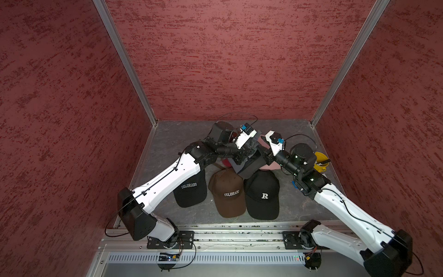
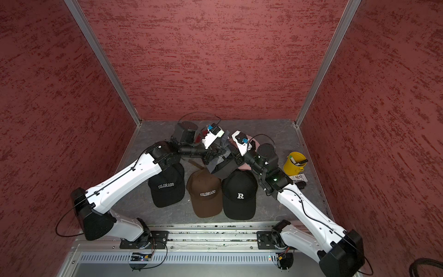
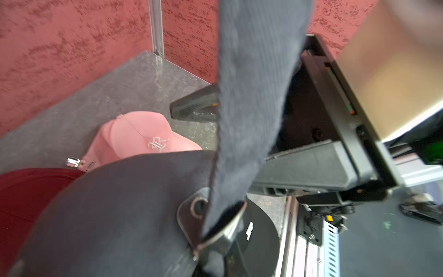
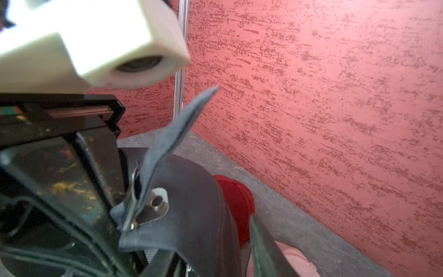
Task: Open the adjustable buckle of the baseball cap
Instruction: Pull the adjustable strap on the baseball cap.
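Left of centre in both top views, a black COLORADO cap [image 1: 190, 189] is seen on the grey table [image 1: 167, 134], partly covered by the left arm. Further right and higher in the frame, the left gripper [image 1: 250, 153] is pressed together on the grey cap [image 1: 249, 167], which is held raised above the table between the two arms. At the lower centre of the right wrist view, the cap's metal buckle [image 4: 153, 206] is shown beside that clamp. The strap [image 4: 172, 134] is threaded through it, and the strap's free end stands up toward the right.

Lower in the top views, a brown COLORADO cap [image 1: 229, 194] and a black R cap [image 1: 263, 194] are laid side by side, touching. Just right of the grey cap, the right gripper [image 1: 263, 156] is seen with its jaws apart. In the left wrist view the strap crosses in front of them, and a pink cap [image 3: 143, 139] is seen at centre left. A yellow bucket [image 2: 293, 164] is placed far right.
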Available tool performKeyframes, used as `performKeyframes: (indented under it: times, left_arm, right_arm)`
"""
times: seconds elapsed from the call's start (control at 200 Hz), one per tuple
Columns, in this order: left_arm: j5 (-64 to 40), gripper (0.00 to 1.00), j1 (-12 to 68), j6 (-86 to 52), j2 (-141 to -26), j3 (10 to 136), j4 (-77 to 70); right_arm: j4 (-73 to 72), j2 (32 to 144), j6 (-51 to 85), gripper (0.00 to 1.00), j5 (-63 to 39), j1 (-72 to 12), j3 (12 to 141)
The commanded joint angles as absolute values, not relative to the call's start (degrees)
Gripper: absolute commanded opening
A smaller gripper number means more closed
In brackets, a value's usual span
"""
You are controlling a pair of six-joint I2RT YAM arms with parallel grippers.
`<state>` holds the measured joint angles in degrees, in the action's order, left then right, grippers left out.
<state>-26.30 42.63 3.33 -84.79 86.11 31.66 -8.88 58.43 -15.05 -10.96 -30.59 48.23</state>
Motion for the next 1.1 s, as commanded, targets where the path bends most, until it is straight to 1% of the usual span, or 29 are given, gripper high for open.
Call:
performKeyframes:
  times: [0.0,0.2,0.381,0.471,0.681,0.791,0.877,0.917,1.097]
  left_arm:
    - [-31.29,0.0,41.6,1.37,-85.82,88.73,35.28]
    - [-34.74,0.0,40.96,-0.26,-87.64,91.12,36.29]
    - [-35.89,0.0,40.96,-0.53,-90.89,94.32,40.05]
    - [-36.09,0.0,40.96,-0.79,-91.51,95.0,39.99]
    - [-36.69,0.0,40.95,-0.44,-92.87,97.23,40.38]
    - [-37.12,0.0,40.93,-0.36,-93.88,98.29,40.91]
    - [-37.18,0.0,40.96,-0.29,-94.73,99.15,41.6]
    - [-37.28,0.0,40.96,-0.2,-95.07,99.48,41.78]
    - [-36.86,0.0,41.04,-0.21,-95.61,100.37,42.71]
  right_arm:
    - [-12.07,57.05,-18.64,0.39,-12.88,-30.5,47.1]
    - [-12.75,56.54,-18.9,0.39,-14.85,-30.84,46.06]
    - [-13.71,56.07,-20.03,0.36,-16.49,-31.16,45.68]
    - [-13.65,56.16,-20.73,0.32,-17.39,-31.44,45.68]
    - [-13.01,57.47,-21.84,0.19,-17.1,-31.88,45.96]
    - [-14.34,57.42,-20.7,0.09,-15.96,-31.99,45.61]
    - [-16.84,57.13,-18.69,0.04,-15.59,-31.97,44.78]
    - [-17.66,57.17,-17.78,0.02,-15.27,-31.99,44.61]
    - [-20.4,57.23,-15.39,0.0,-10.02,-31.99,44.48]
